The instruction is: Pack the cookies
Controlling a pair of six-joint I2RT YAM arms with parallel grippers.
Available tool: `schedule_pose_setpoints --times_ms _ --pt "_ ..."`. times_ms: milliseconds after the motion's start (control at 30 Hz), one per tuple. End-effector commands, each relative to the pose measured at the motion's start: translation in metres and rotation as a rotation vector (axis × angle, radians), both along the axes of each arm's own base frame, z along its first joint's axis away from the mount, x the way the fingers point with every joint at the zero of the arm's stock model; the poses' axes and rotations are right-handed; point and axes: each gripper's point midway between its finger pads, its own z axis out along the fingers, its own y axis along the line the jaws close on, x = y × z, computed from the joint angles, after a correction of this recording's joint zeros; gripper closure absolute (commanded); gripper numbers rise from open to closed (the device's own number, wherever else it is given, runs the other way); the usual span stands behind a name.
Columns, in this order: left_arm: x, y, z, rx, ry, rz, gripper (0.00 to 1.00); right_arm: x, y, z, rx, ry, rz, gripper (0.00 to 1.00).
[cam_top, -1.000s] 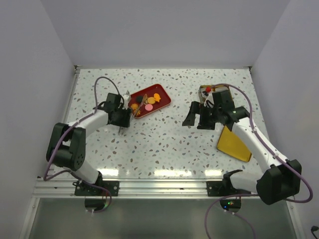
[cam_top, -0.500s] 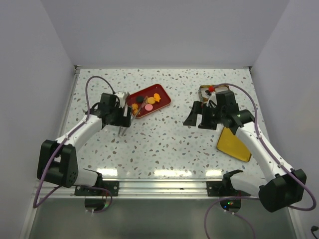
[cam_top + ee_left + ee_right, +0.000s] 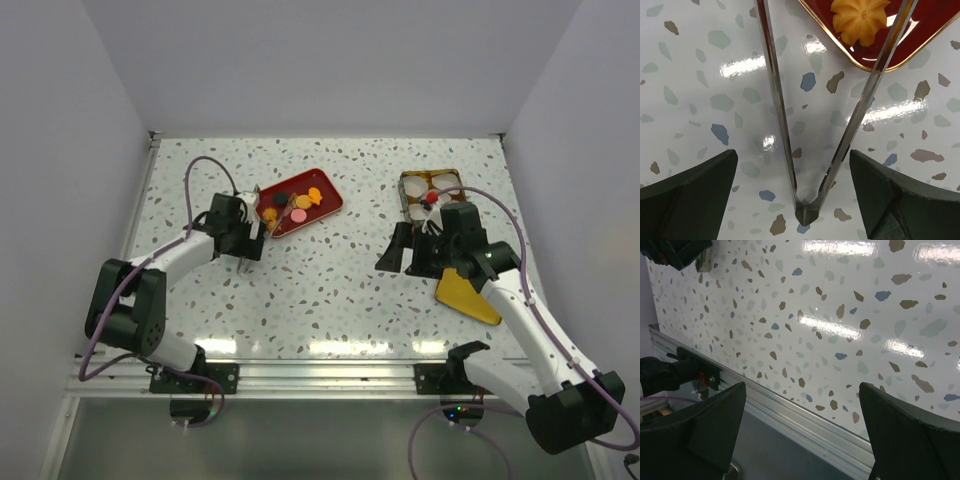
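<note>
Several cookies, orange, dark and one pink, lie on the red tray at the back left. My left gripper is open just off the tray's near-left corner. In the left wrist view its jaws stand wide on either side of the hinge end of metal tongs lying on the table, not touching them. An orange flower-shaped cookie sits in the tray corner between the tong arms. My right gripper is open and empty over the table.
A metal tin with white paper cups stands at the back right. Its yellow lid lies by the right arm. The aluminium rail runs along the near edge.
My right gripper has drawn back toward the near edge, uncovering the tin. My left arm has shifted, its elbow rising then lowering, with the gripper staying by the tray corner.
</note>
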Motion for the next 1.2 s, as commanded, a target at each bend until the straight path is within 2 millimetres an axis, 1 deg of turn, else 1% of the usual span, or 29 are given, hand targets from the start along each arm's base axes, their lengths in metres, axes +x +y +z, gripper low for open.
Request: schedule_pose_setpoints --times_ms 0,33,100,133,200,233,267,333,367,467,500,567,600,700,733,800,833,867,900,933,1000,1033,1100,1133,1167 --pt "0.025 -0.004 0.005 0.021 -0.088 -0.04 0.0 -0.007 -0.004 -0.006 -0.004 0.006 -0.026 0.01" --pt "0.027 -0.005 0.0 0.017 -0.084 -0.044 0.0 -0.009 -0.005 -0.012 -0.009 0.02 -0.03 0.01" --pt "0.028 -0.008 -0.005 0.01 -0.077 -0.052 0.02 -0.011 -0.007 -0.015 -0.016 0.024 -0.034 0.01" --pt "0.03 -0.008 -0.011 0.013 -0.07 -0.051 0.02 -0.011 -0.009 -0.017 -0.024 0.029 -0.037 0.01" --pt "0.031 -0.009 -0.018 0.01 -0.06 -0.054 0.05 -0.011 -0.009 -0.019 -0.032 0.031 -0.036 0.01" --pt "0.031 -0.01 -0.025 0.008 -0.047 -0.055 0.06 -0.011 -0.01 -0.02 -0.036 0.031 -0.036 0.01" --pt "0.033 -0.012 -0.026 -0.001 -0.045 -0.058 0.07 -0.01 -0.01 -0.02 -0.04 0.031 -0.036 0.01" --pt "0.036 -0.014 -0.031 -0.007 -0.043 -0.052 0.12 -0.009 -0.01 -0.021 -0.046 0.035 -0.031 0.01" --pt "0.035 -0.019 -0.032 -0.032 -0.038 -0.067 0.15 -0.008 -0.01 -0.021 -0.047 0.036 -0.031 0.01" --pt "0.038 -0.024 -0.034 -0.056 -0.033 -0.062 0.35 -0.005 -0.009 -0.022 -0.053 0.036 -0.028 0.01" --pt "0.038 -0.025 -0.036 -0.059 -0.026 -0.061 0.47 -0.004 -0.009 -0.022 -0.053 0.038 -0.028 0.01" --pt "0.038 -0.026 -0.035 -0.064 -0.013 -0.061 0.53 -0.002 -0.008 -0.022 -0.055 0.037 -0.023 0.01" --pt "0.037 -0.026 -0.034 -0.068 -0.011 -0.055 0.58 -0.002 -0.008 -0.022 -0.056 0.038 -0.021 0.01" --pt "0.037 -0.022 -0.016 -0.06 -0.028 -0.032 0.63 0.0 -0.007 -0.02 -0.051 0.032 -0.022 0.01" --pt "0.036 -0.02 -0.003 -0.059 -0.042 -0.021 0.63 0.001 -0.006 -0.019 -0.047 0.029 -0.022 0.01" --pt "0.037 -0.019 0.012 -0.055 -0.062 -0.011 0.63 0.003 -0.006 -0.016 -0.041 0.021 -0.023 0.01" --pt "0.037 -0.018 0.028 -0.061 -0.073 -0.006 0.63 0.004 -0.005 -0.013 -0.037 0.018 -0.028 0.01" --pt "0.038 -0.014 0.036 -0.044 -0.083 0.011 0.63 0.005 -0.004 -0.012 -0.033 0.013 -0.027 0.01" --pt "0.034 -0.012 0.046 -0.041 -0.079 0.015 0.63 0.006 -0.004 -0.009 -0.03 0.007 -0.029 0.01" --pt "0.039 -0.013 0.062 -0.046 -0.109 0.02 0.64 0.007 -0.003 -0.006 -0.023 0.004 -0.032 0.01" --pt "0.041 -0.011 0.08 -0.043 -0.134 0.032 0.64 0.009 -0.002 -0.002 -0.016 -0.006 -0.034 0.01" --pt "0.041 -0.009 0.097 -0.043 -0.158 0.042 0.64 0.011 -0.001 0.002 -0.011 -0.011 -0.035 0.01" --pt "0.042 -0.004 0.112 -0.029 -0.18 0.063 0.64 0.013 0.001 0.005 -0.007 -0.017 -0.029 0.01" --pt "0.041 -0.003 0.123 -0.028 -0.19 0.066 0.64 0.016 0.002 0.008 -0.003 -0.022 -0.029 0.01" --pt "0.041 -0.004 0.129 -0.032 -0.194 0.065 0.64 0.018 0.003 0.01 0.001 -0.021 -0.029 0.01"
